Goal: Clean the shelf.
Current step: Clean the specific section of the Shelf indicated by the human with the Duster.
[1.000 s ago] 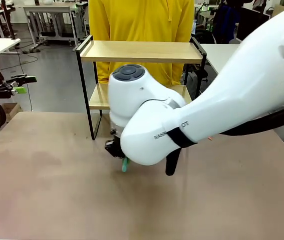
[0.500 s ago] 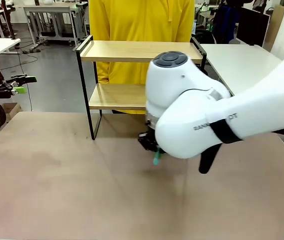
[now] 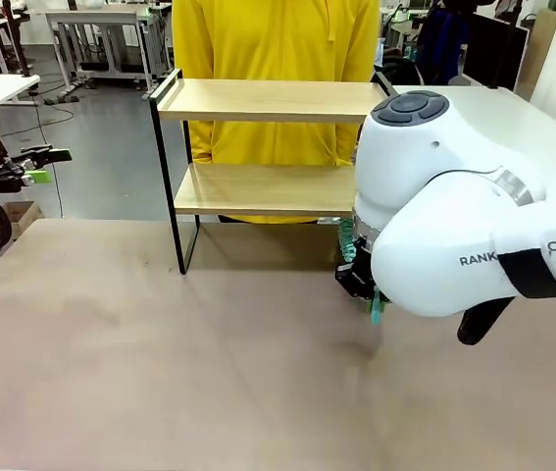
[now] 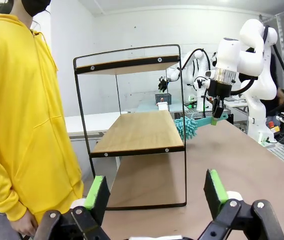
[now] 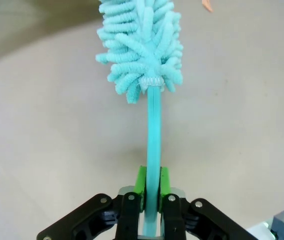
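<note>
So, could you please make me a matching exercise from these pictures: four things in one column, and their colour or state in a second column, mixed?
Things:
1. shelf
2. duster
3. left tool
4. right tool

Colour or state:
A. shut on a thin handle
B. light wood in a black frame
C. open, holding nothing
D. turquoise, with a fluffy head

Pairs: 1-B, 2-D, 3-C, 4-A
</note>
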Robot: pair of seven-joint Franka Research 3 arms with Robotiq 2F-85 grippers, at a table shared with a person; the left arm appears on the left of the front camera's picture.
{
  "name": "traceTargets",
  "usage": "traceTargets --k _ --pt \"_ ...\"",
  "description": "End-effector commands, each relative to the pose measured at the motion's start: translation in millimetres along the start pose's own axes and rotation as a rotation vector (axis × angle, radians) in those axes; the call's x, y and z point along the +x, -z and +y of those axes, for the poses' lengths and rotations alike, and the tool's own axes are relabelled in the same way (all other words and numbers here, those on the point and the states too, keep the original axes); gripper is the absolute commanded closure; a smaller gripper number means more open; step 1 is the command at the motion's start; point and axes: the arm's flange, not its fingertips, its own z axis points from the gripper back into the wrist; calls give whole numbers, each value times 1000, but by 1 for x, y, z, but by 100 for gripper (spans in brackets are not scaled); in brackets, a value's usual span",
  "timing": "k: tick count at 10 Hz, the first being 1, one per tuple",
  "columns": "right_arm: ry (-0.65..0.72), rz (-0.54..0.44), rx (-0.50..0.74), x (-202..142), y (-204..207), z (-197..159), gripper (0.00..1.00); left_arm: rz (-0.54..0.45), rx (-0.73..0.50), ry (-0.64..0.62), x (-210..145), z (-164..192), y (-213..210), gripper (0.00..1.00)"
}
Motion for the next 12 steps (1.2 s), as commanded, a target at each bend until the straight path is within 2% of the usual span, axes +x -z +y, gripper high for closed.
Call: traceTargets --k 1,3,4,6,8,9,11,12 --pt "48 38 -8 4 14 12 87 4 5 1 3 -2 1 0" --pt "-3 6 -2 -1 4 4 87 4 5 1 3 -2 1 0" --pt "-129 -24 36 -11 -1 10 87 4 5 1 3 -2 1 0" --pt "-229 -91 136 -22 -42 -18 87 4 5 1 3 -2 1 0" --pt "-350 -89 193 -34 -61 -34 87 4 5 1 3 -2 1 0" --pt "-392 -59 217 -36 -71 -44 87 4 5 1 3 -2 1 0" --pt "-537 107 235 -31 -89 -69 87 4 5 1 3 -2 1 0" --pt "-581 146 241 -27 -101 -82 87 4 5 1 3 -2 1 0"
